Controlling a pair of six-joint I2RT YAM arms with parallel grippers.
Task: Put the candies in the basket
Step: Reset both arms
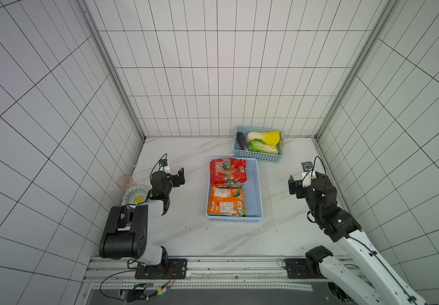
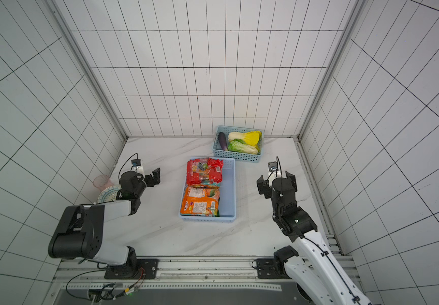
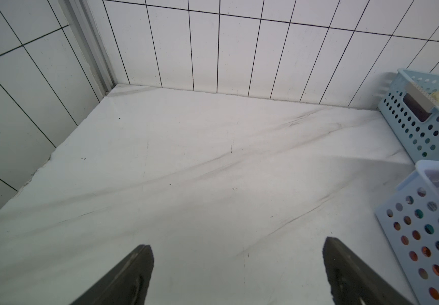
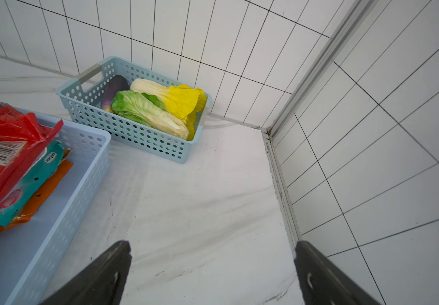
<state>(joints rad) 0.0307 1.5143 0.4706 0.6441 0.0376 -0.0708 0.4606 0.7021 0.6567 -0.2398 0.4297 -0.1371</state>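
Observation:
The candies lie inside the periwinkle basket (image 1: 254,190) in both top views: a red pile (image 1: 227,171) at its far end and an orange pile (image 1: 225,203) at its near end. The right side of the basket floor is bare. My left gripper (image 3: 238,244) hovers open over bare marble to the left of the basket, with nothing between its fingers. To the right of the basket, near the right wall, my right gripper (image 4: 213,245) is open and empty too. The right wrist view shows the red, teal and orange candies (image 4: 1,158) stacked against the basket wall (image 4: 81,171).
A smaller teal basket (image 1: 259,155) with two cabbages and an aubergine stands at the back, just beyond the periwinkle one. A pink cup (image 1: 126,181) and a patterned plate (image 1: 135,195) sit by the left wall, behind my left arm. Tiled walls close three sides.

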